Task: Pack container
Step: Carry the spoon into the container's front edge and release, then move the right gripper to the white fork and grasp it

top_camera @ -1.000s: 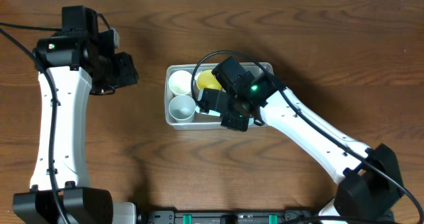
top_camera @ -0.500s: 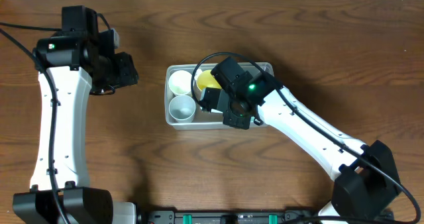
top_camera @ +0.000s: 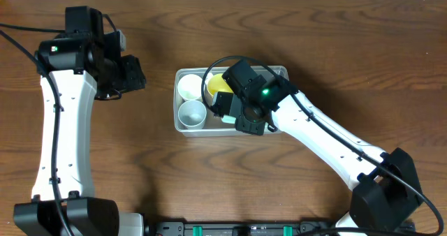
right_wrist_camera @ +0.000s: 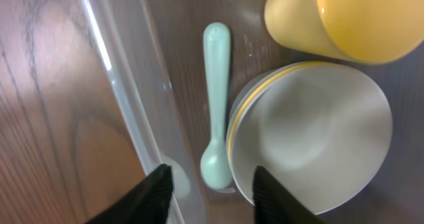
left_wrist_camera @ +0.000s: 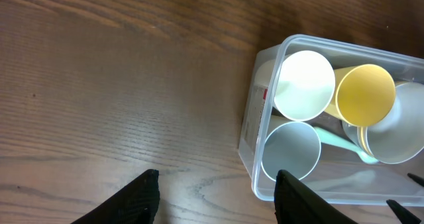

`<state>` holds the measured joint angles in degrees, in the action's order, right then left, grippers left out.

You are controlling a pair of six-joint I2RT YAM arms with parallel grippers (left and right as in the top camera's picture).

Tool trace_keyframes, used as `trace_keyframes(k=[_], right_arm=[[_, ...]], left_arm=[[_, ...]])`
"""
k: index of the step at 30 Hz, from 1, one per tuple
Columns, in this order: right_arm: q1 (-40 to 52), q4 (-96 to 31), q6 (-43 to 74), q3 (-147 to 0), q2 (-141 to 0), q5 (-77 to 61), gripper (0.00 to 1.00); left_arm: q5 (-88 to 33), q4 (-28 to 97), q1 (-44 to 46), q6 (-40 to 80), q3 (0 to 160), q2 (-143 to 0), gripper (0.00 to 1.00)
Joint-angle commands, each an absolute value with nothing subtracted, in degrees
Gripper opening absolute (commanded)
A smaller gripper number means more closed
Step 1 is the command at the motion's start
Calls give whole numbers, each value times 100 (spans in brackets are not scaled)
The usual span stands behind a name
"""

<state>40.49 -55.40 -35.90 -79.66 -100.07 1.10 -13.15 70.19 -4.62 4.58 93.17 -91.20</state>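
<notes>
My right hand hangs over the container. Its two dark fingers are spread wide, one on each side of the rounded scoop of a pale green spoon, and they grip nothing. The spoon is smooth, matte plastic, and its slim handle runs toward 12 o'clock along the see-through floor. Just beside it at 3 o'clock sits a round grey bowl, nested in another whose yellow rim shows as a thin arc. A glossy yellow cup fills the 1 o'clock corner. At 9 o'clock the container's clear wall catches a bright stripe of glare, and past it lies the dark, grained wood of the tabletop. Seen from overhead, the container is a shallow rectangle with rounded corners near the middle of the tabletop. My left hand is well apart from it, toward 9 o'clock. That hand's fingers are also wide apart and empty over bare wood. From there the container's rolled rim curves round at 2 o'clock, with a white cup and a pale grey cup showing round mouths just inside.
</notes>
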Motion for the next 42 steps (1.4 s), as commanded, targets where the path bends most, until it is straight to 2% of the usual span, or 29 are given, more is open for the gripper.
trace_keyframes(k=[1, 4, 12, 17, 22, 28, 31, 36, 42], right_arm=[[4080, -5450, -2698, -7937, -10042, 123, 54], [4091, -5513, -1876, -7940, -10040, 123, 61], [3887, -5516, -268, -8377, -9697, 344, 64], [3179, -5603, 12, -8984, -9028, 561, 72], [1833, -6125, -631, -9070, -8530, 75, 74], [443, -6799, -2139, -8711, -8613, -591, 79], [213, -6748, -3089, -8265, -8702, -607, 81], [215, -6154, -3935, -7489, -8932, -604, 82], [235, -5876, -4399, -7024, -9509, -585, 80]], left_arm=[[-1282, 7050, -471, 480, 9273, -9139, 56], [-1282, 7054, -471, 480, 9273, -9139, 56], [-1282, 7067, -471, 478, 9273, -9139, 56], [-1282, 7067, -471, 480, 9273, -9139, 56], [-1282, 7067, -471, 480, 9273, -9139, 57], [-1282, 7067, -469, 480, 9273, -9139, 56], [-1282, 7067, -471, 480, 9273, -9139, 56], [-1282, 7067, -471, 480, 9273, -9139, 56], [-1282, 7067, -471, 480, 9273, -9139, 56]])
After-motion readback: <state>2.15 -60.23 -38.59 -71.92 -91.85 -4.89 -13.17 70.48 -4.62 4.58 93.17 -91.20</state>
